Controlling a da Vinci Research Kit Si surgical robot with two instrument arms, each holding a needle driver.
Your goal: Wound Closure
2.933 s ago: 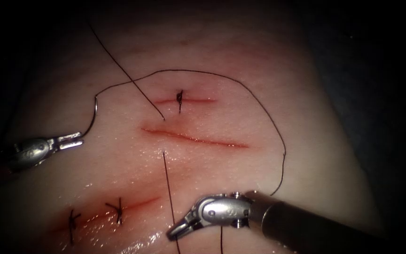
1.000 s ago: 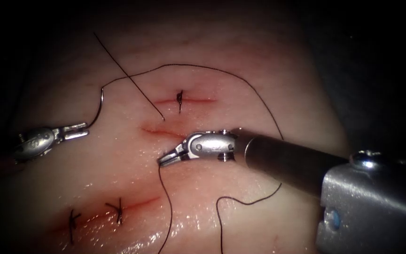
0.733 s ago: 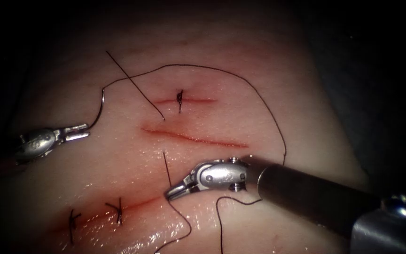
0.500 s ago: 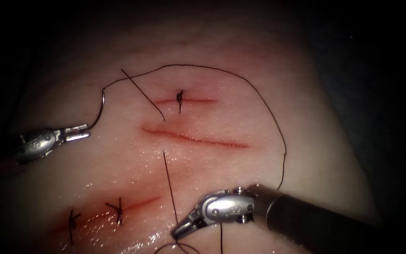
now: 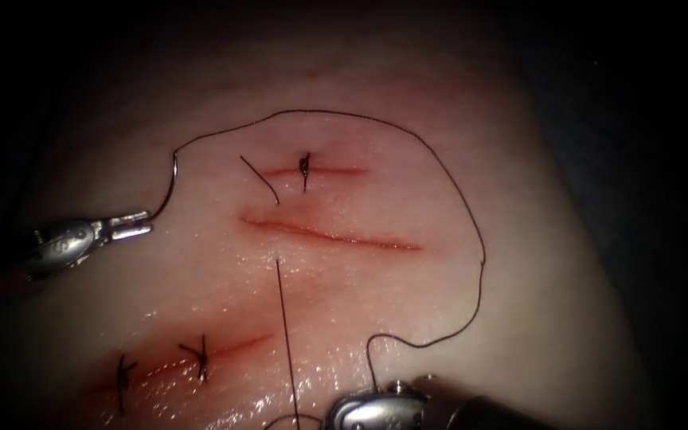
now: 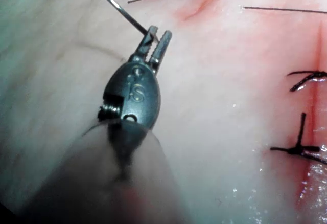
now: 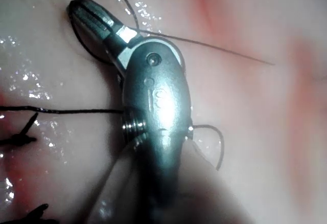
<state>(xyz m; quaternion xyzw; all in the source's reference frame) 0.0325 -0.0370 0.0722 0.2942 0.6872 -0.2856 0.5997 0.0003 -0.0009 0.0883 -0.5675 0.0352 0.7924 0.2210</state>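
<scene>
Left tool [image 5: 125, 229] clamps the needle [image 5: 170, 181] near its tip, clear of the tissue [image 5: 519, 239]; right tool [image 7: 92, 22] seemingly pinches thread [image 5: 455, 183], which could snag.

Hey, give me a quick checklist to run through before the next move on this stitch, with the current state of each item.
1. Needle out of the tissue, left of the cut: ok.
2. Left pincer shut on needle, near the end away from the thread: ok.
3. Right pincer shut on thread: ok.
4. Short free tail showing above the cut: ok.
5. Slack thread clear of right pincer: cannot tell.
</scene>
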